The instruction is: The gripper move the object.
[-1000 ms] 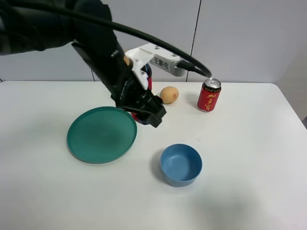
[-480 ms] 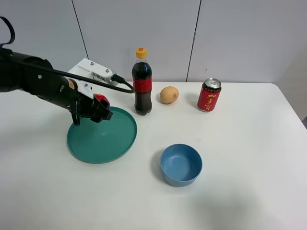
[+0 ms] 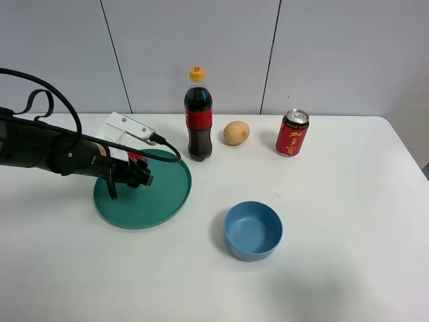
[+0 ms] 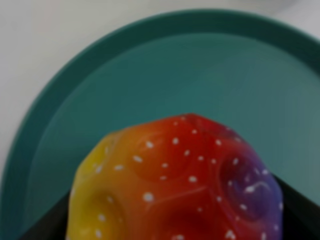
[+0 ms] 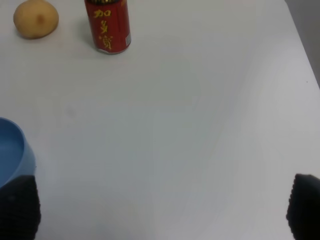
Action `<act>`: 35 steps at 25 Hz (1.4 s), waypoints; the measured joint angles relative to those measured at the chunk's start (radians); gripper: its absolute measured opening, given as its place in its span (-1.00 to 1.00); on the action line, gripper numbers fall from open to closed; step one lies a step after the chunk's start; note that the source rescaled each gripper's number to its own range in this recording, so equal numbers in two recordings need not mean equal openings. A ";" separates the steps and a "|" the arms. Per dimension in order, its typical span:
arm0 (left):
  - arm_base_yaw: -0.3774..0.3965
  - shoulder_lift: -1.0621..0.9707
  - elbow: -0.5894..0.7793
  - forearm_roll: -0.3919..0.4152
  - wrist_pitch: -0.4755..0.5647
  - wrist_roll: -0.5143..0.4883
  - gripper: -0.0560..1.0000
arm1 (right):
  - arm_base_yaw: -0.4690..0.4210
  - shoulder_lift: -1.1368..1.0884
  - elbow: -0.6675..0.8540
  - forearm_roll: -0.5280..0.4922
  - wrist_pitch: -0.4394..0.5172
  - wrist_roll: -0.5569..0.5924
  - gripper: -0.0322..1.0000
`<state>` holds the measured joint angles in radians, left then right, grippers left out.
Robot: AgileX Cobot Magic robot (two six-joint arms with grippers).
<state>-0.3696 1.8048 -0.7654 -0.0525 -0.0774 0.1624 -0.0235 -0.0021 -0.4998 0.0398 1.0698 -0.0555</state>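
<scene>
The object, a rough ball mottled red, yellow and purple, sits between my left gripper's black jaws just above the green plate. In the exterior view my left gripper reaches in low from the left, over the plate's left half. Only a bit of the ball's red shows there. I cannot tell whether the ball touches the plate. My right gripper is open and empty over bare table. It does not show in the exterior view.
A cola bottle stands behind the plate's right edge. A tan egg-shaped thing and a red can stand further right at the back. A blue bowl sits in front of the middle.
My left arm has swung left from beside the bottle and dropped low over the green plate, carrying the ball. The bottle, hidden before, now shows.
</scene>
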 joint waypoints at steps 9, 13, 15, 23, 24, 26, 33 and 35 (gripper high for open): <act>0.000 0.129 0.000 0.000 -0.102 0.000 -0.77 | 0.000 0.000 0.000 0.000 0.000 0.000 1.00; 0.000 0.139 0.000 0.000 -0.109 -0.002 -0.77 | 0.000 0.000 0.000 0.000 0.000 0.000 1.00; 0.000 0.140 0.000 0.002 -0.109 -0.002 -0.77 | 0.000 0.000 0.000 0.000 0.000 0.000 1.00; 0.000 0.143 0.000 0.015 -0.109 -0.006 0.92 | 0.000 0.000 0.000 0.000 0.000 0.000 1.00; 0.000 0.143 0.000 0.015 -0.106 -0.007 0.95 | 0.000 0.000 0.000 0.000 0.000 0.000 1.00; 0.000 0.143 0.000 0.015 -0.102 -0.012 0.96 | 0.000 0.000 0.000 0.000 0.000 0.000 1.00; 0.000 0.047 0.001 0.017 -0.034 -0.018 0.96 | 0.000 0.000 0.000 0.000 0.000 0.000 1.00; 0.000 -0.023 0.002 0.017 -0.006 -0.019 0.96 | 0.000 0.000 0.000 0.000 0.000 0.000 1.00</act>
<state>-0.3696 1.7819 -0.7637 -0.0359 -0.0831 0.1434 -0.0235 -0.0021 -0.4998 0.0398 1.0698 -0.0555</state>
